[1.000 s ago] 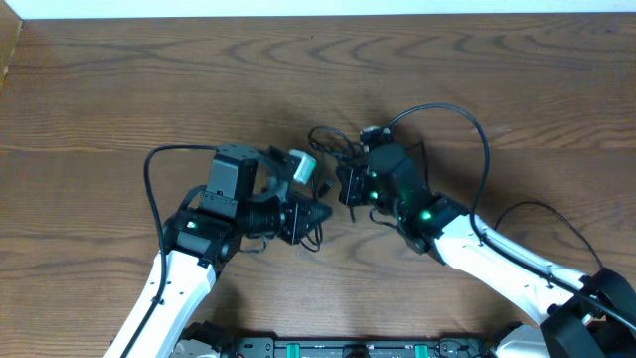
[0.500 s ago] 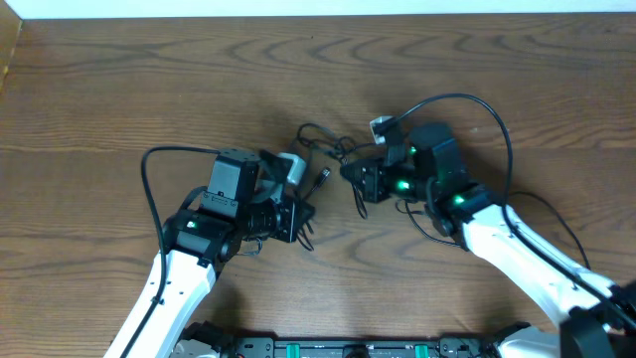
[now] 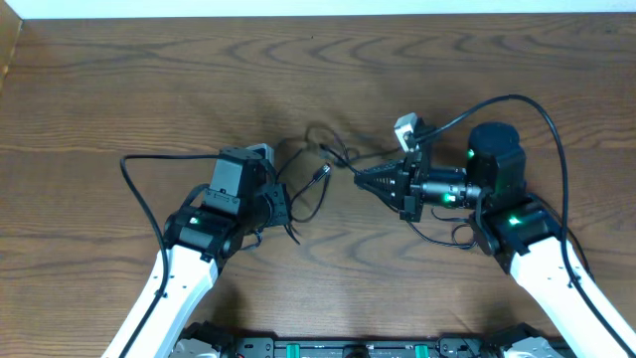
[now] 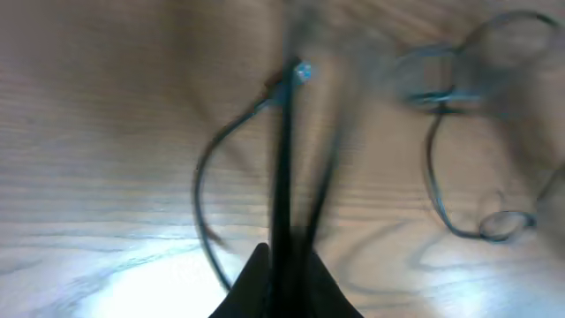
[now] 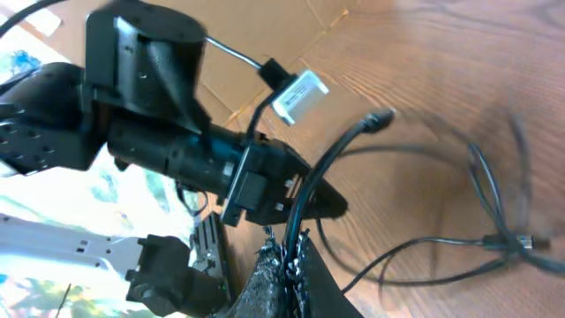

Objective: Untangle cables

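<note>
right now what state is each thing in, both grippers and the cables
left gripper: shut on the cables
right gripper: shut on the cables
cables: looped together between the two grippers, not yet apart
plug end: loose, in neither gripper

My left wrist view is smeared. The cables (image 4: 284,168) show only as soft streaks, their far loops too blurred to follow, and my left gripper (image 4: 284,281) is cut off by the bottom edge. My right gripper (image 5: 287,269) is cropped likewise, and the strands at that view's right side blur.
</note>
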